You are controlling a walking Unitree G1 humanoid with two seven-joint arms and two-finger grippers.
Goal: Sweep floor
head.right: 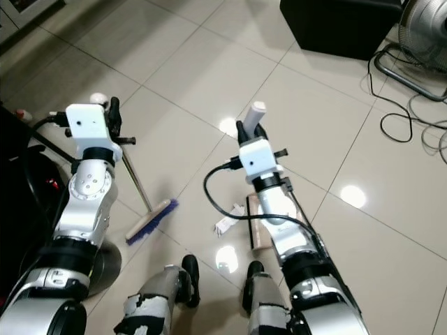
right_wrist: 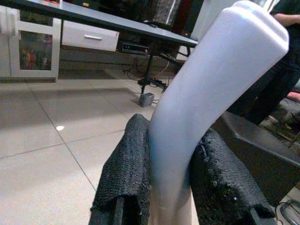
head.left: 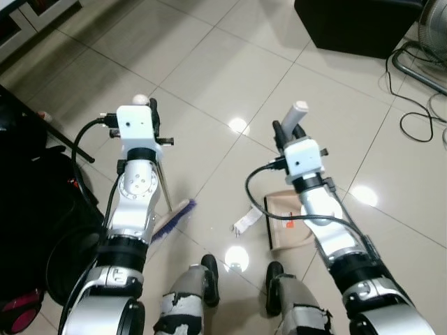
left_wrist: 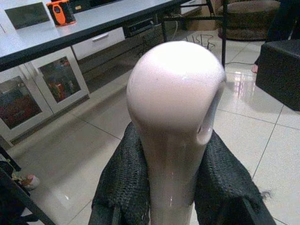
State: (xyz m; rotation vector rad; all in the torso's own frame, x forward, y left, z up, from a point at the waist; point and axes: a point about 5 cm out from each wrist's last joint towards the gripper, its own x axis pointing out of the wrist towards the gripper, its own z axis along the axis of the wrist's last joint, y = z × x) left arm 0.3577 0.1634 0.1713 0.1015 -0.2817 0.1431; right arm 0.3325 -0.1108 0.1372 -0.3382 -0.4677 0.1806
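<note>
Broom (head.right: 150,213) left — dustpan (head.left: 288,225) right

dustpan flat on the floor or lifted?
Cannot tell for sure. The dustpan sits low by the paper scrap, its handle clamped in the right claw; the arm hides where it would touch the tile.

No legible text or labels.

A black box-like block (head.left: 360,24) stands at the far right of the tiled floor (head.left: 209,77). Beside it, a fan's round base (head.left: 419,63) and loose black cables (head.left: 419,115) lie at the right edge. A dark bag (head.left: 35,202) sits at the left edge. A long grey table (left_wrist: 93,21) carries 1 orange device (left_wrist: 61,11), with white cabinets (left_wrist: 42,89) beneath.
</note>
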